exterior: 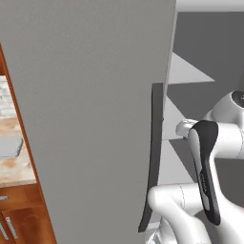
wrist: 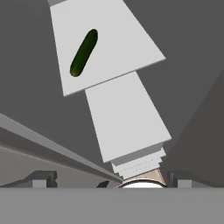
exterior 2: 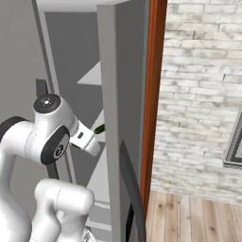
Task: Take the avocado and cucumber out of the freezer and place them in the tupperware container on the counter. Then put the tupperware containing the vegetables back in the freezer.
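Far left in the left base view, the tabletop [exterior: 16, 167] is showing as a strip of beige-pink marbled stone over reddish-brown cabinet fronts [exterior: 24, 214]. The tupperware container [exterior: 9, 147] is sitting flat on it, pale grey, cut off by the picture's edge.

Next to the right, the freezer [exterior: 95, 119] is standing with its big matte-grey door swung open, the dark bar handle [exterior: 153, 157] running down the door's edge. Beyond that edge the pale interior shelves [exterior: 183, 71] are showing.

The white arm is reaching past the door into the freezer compartment. The claw [wrist: 111, 181] is standing with its jaws spread wide, one dark fingertip [wrist: 41, 178] low on each side of the hand view, nothing between them.

In the hand view the cucumber [wrist: 84, 53] is lying on a pale shelf [wrist: 131, 43], dark green and glossy, well apart from the claw. In the right base view a small sliver of it [exterior 2: 99, 129] is peeking out just beside the freezer's other open door.

Far right, a pale brick wall [exterior 2: 203, 94] is rising over a wooden floor [exterior 2: 194, 217].
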